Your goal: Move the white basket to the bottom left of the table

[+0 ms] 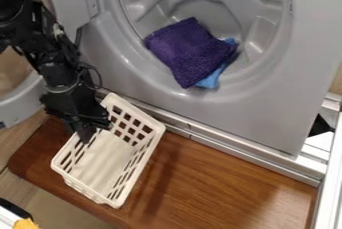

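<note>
The left edge crops the arm; the pincer seems blurred.

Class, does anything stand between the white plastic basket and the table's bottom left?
Nothing visible does: only bare wood lies between the white, slotted plastic basket and the lower-left edge of the brown wooden table. The black robot hand is at the basket's upper left side.

The arm is black, with chunky joints and a thin looping cable.
</note>
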Tool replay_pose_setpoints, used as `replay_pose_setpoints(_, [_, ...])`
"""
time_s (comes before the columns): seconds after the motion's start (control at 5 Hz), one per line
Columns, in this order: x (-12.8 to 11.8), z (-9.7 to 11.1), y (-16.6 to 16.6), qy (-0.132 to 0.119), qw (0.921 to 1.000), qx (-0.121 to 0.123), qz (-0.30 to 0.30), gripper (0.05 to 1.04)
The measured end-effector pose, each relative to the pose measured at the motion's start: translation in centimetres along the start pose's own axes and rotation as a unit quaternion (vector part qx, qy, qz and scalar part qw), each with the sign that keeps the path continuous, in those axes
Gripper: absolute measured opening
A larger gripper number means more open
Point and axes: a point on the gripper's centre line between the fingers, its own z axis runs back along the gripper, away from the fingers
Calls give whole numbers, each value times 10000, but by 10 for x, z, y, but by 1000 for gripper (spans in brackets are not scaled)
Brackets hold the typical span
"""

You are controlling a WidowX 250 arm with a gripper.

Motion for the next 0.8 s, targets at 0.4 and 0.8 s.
replay_pose_setpoints(0.4, [-16,-12,4,-132,9986,-118,503,318])
replay_pose_setpoints(0.8, [-17,-4,-4,-79,9991,-20,416,907])
